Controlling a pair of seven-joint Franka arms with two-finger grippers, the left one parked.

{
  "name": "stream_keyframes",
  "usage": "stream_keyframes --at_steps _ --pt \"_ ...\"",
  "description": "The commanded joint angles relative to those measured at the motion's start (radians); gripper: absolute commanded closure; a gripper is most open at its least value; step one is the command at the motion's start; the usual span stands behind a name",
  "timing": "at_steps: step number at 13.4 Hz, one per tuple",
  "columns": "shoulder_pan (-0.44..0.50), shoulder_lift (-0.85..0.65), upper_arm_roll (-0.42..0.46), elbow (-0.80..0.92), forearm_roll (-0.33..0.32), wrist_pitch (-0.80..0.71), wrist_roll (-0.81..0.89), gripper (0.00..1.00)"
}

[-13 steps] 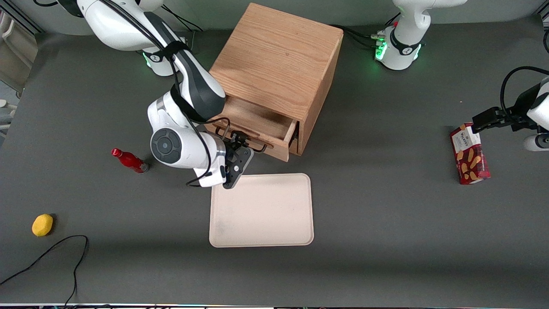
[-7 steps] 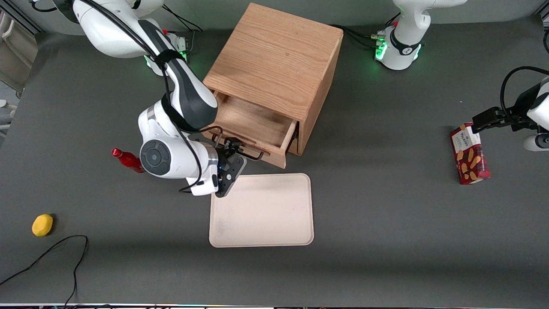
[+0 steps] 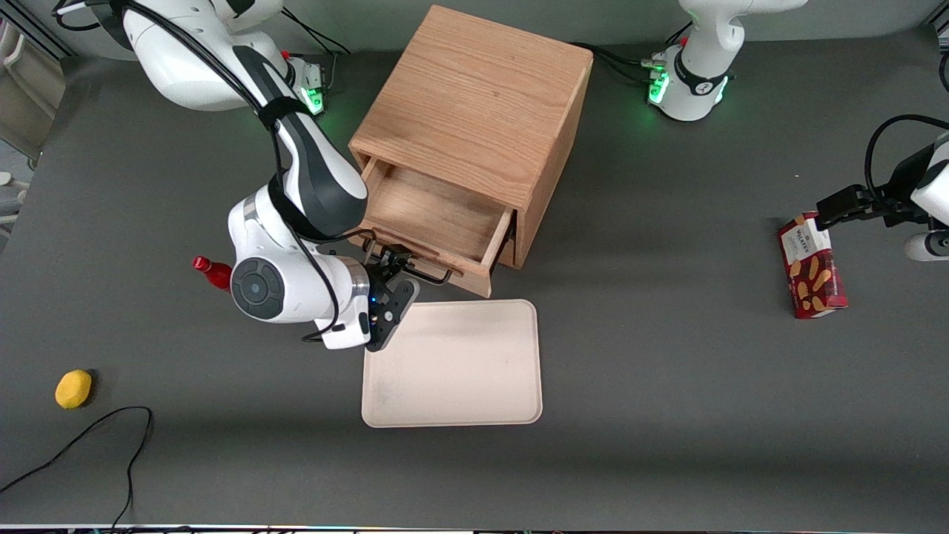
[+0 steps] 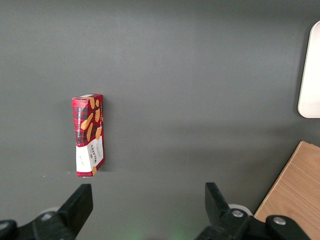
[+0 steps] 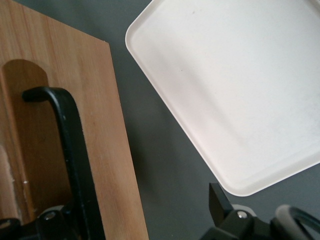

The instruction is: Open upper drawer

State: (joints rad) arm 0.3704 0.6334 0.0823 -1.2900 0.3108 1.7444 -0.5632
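One gripper [image 3: 391, 268], the right arm's, sat at the black bar handle [image 5: 70, 150] of the upper drawer [image 3: 434, 222], which stood well out of the oak cabinet [image 3: 474, 96] toward the cream tray [image 3: 452, 363]. Its fingers were open across the handle's long axis.

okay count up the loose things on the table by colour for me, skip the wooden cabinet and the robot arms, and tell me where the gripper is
Red: 2, the small red bottle and the red biscuit box
Yellow: 1, the round yellow lemon-like object
Cream: 1, the flat cream rectangular tray
Black: 1, the thin black cable
Total: 5
The gripper is at the black bar handle of the light oak upper drawer.
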Motion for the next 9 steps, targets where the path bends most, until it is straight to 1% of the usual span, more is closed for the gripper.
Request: stream_keyframes --at_steps 1,4,9 --pt "-0.005 0.040 0.002 0.075 -0.010 -0.043 -0.027 0.00" --pt "-0.007 0.064 0.002 0.113 -0.012 -0.062 -0.041 0.00" --pt "-0.008 0.077 0.002 0.126 -0.013 -0.062 -0.075 0.00"
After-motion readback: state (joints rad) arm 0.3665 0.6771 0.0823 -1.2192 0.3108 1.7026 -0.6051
